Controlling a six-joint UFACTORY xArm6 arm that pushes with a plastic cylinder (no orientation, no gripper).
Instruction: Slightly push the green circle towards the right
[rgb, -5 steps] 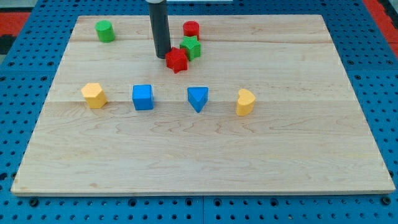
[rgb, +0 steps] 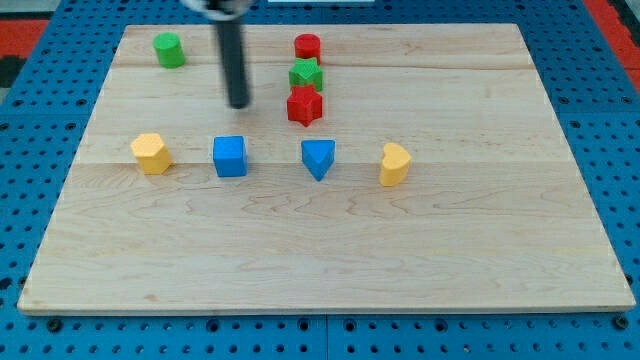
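The green circle is a short green cylinder at the top left of the wooden board. My tip is the lower end of the dark rod. It stands below and to the right of the green circle, well apart from it. It is left of the red star and above the blue cube, touching no block.
A red cylinder, a green star and the red star form a column at top centre. A yellow block, the blue cube, a blue triangle and another yellow block line the middle row.
My tip has moved left and slightly down, away from the red star. The red star has shifted right and down, now below the green star.
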